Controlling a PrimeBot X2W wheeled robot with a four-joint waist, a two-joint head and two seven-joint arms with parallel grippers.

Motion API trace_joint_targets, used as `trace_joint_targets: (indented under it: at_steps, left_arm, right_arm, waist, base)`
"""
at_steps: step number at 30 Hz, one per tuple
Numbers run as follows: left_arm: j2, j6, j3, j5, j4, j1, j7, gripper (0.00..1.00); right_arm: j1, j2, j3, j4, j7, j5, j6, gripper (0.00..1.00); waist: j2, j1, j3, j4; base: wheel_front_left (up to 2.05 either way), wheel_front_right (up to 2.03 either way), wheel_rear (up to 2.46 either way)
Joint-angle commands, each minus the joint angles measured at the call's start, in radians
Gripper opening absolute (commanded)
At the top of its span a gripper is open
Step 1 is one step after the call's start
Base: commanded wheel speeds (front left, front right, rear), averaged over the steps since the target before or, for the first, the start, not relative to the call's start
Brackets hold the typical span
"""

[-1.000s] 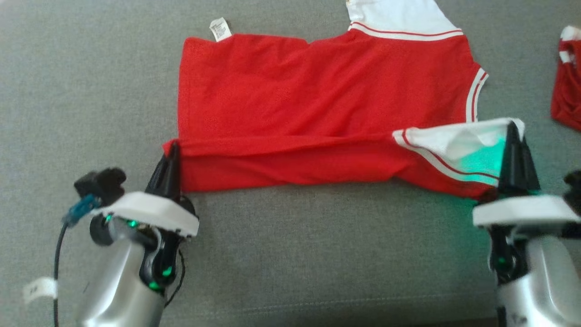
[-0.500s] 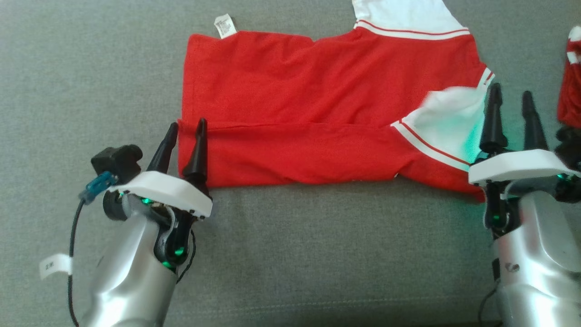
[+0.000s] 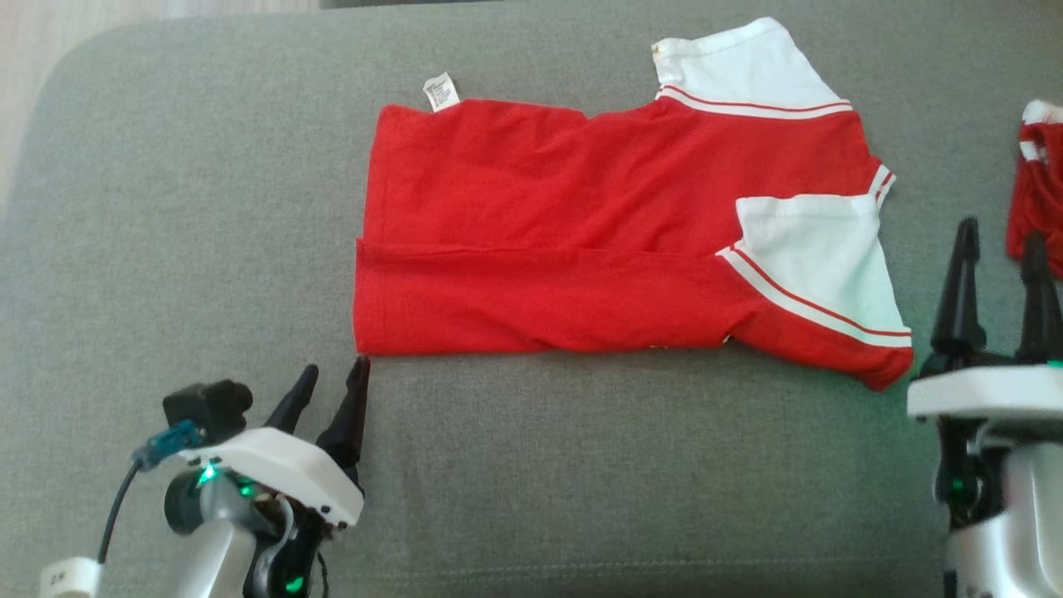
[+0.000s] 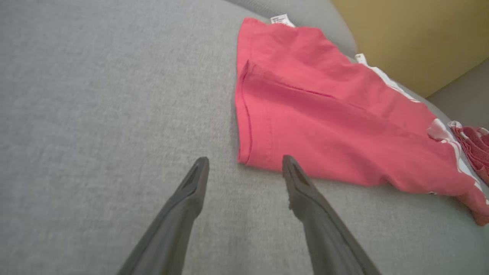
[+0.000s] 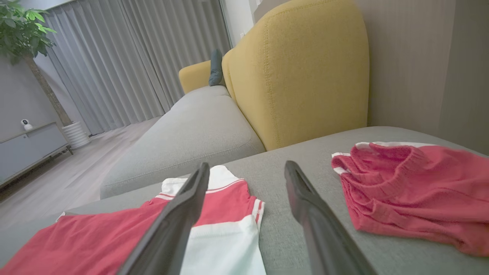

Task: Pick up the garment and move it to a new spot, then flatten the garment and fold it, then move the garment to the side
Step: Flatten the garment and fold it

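The garment is a red shirt with white sleeves, lying flat on the grey cushion with its near long edge folded over onto itself. A white sleeve rests on top at its right end. My left gripper stands open just off the shirt's near left corner, holding nothing. My right gripper is open to the right of the folded sleeve, above bare cushion. In the right wrist view my right gripper points past the shirt's white sleeve.
A second red garment lies crumpled at the right edge of the cushion, close to my right fingers. A yellow sofa back rises behind. Wooden floor shows past the cushion's far left corner.
Both grippers opened and let go of the shirt's near edge, which now lies folded over. Both arms drew back toward me. The head camera has shifted too.
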Motion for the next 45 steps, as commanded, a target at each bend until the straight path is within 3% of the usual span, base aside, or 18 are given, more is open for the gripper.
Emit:
trace_joint_targets:
  at_steps: [1,13,20,21,23,25,32,38,43,44,45]
  left_arm:
    - [0.022,0.011,0.028,-0.008,-0.044,-0.028,0.015,1.00]
    - [-0.006,0.087,0.058,-0.078,-0.033,-0.068,0.136,1.00]
    - [-0.017,0.085,0.079,-0.115,0.009,-0.098,0.144,1.00]
    - [-0.017,0.083,0.078,-0.116,0.013,-0.102,0.144,0.95]
    - [-0.018,0.077,0.071,-0.116,0.015,-0.108,0.147,0.38]
    - [-0.019,0.072,0.065,-0.117,0.010,-0.111,0.150,0.00]
    - [-0.006,0.076,0.068,-0.105,-0.042,-0.097,0.123,0.00]
    - [0.003,0.085,0.075,-0.102,-0.087,-0.073,0.109,0.00]
    - [-0.004,0.092,0.070,-0.104,-0.111,-0.057,0.100,0.00]
    - [-0.006,0.092,0.069,-0.103,-0.111,-0.056,0.098,0.00]
    - [-0.007,0.092,0.067,-0.103,-0.110,-0.056,0.095,0.00]
  right_arm:
    - [-0.006,-0.006,0.030,-0.054,0.008,0.010,0.007,1.00]
    - [0.054,-0.006,0.088,-0.170,0.054,0.047,0.007,1.00]
    - [0.058,-0.006,0.100,-0.175,0.055,0.051,0.007,1.00]
    - [0.058,-0.006,0.101,-0.175,0.054,0.051,0.007,1.00]
    - [0.058,-0.006,0.102,-0.174,0.054,0.050,0.007,1.00]
    - [0.060,-0.006,0.102,-0.168,0.061,0.042,0.007,1.00]
    - [0.088,-0.006,0.097,-0.099,0.182,-0.001,0.007,1.00]
    - [0.079,-0.006,0.094,-0.040,0.224,0.012,0.007,1.00]
    - [0.036,-0.006,0.088,0.081,0.275,0.010,0.007,1.00]
    - [0.027,-0.006,0.092,0.102,0.281,0.006,0.007,0.96]
    - [0.018,-0.006,0.096,0.122,0.287,0.009,0.007,0.75]
  waist:
    - [0.0000,0.0000,-0.004,0.000]
    - [0.0000,0.0000,0.037,-0.043]
    - [0.0000,0.0000,0.062,-0.071]
    - [0.0000,0.0000,0.065,-0.075]
    - [0.0000,0.0000,0.069,-0.080]
    - [0.0000,0.0000,0.073,-0.082]
    - [0.0000,0.0000,0.079,-0.075]
    - [0.0000,0.0000,0.082,-0.055]
    - [0.0000,0.0000,0.081,-0.034]
    - [0.0000,0.0000,0.079,-0.031]
    - [0.0000,0.0000,0.078,-0.029]
  base:
    - [0.00,0.00,0.00]
    - [0.00,0.00,0.00]
    - [0.00,0.00,0.00]
    - [0.00,0.00,0.00]
    - [0.00,0.00,0.00]
    - [0.00,0.00,0.00]
    - [0.00,0.00,0.00]
    - [0.00,0.00,0.00]
    - [0.00,0.00,0.00]
    - [0.00,0.00,0.00]
    - [0.00,0.00,0.00]
